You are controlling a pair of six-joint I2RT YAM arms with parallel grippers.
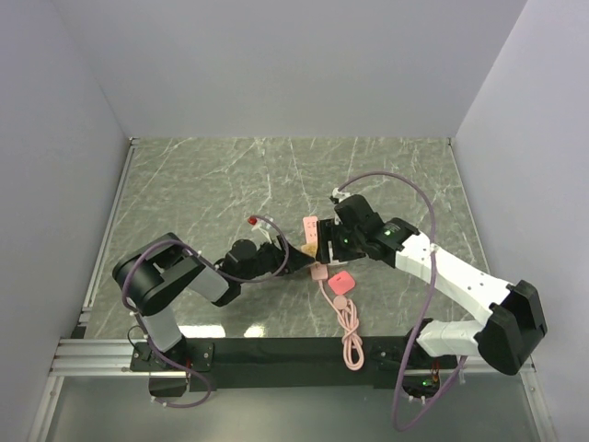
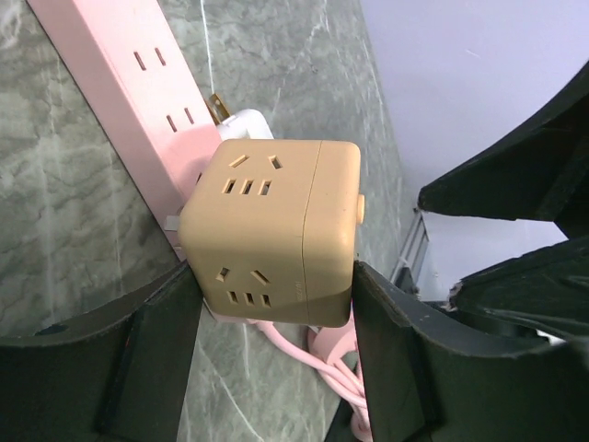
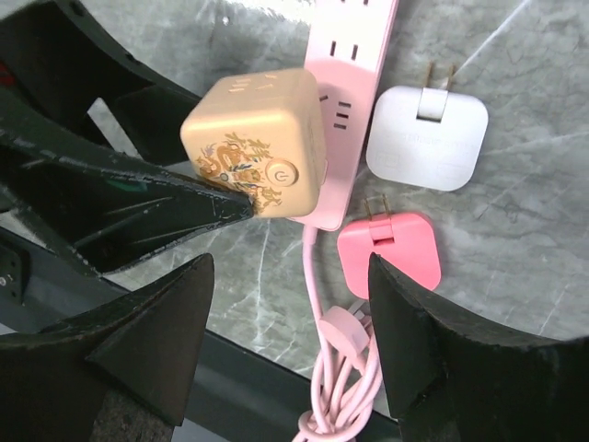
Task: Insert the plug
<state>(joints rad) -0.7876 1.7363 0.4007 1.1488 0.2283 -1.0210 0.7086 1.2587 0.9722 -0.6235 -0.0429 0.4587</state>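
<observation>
The coral-pink plug [image 3: 391, 253] lies flat on the marble table, prongs folded up, just right of the power strip's cord end; it also shows in the top view [image 1: 341, 281]. My right gripper [image 3: 290, 331] is open and empty, hovering above the cord with its right finger [image 3: 433, 341] over the plug's lower edge; the top view shows this gripper [image 1: 333, 250] too. My left gripper [image 2: 273, 276] is shut on the tan cube [image 2: 267, 230], which is held above the pale-pink power strip [image 2: 138, 101].
A white plug [image 3: 428, 138] lies right of the strip [image 3: 354, 92], above the coral one. The strip's coiled pink cord [image 3: 345, 387] runs toward the black front rail [image 1: 276, 350]. Grey walls enclose the table on three sides.
</observation>
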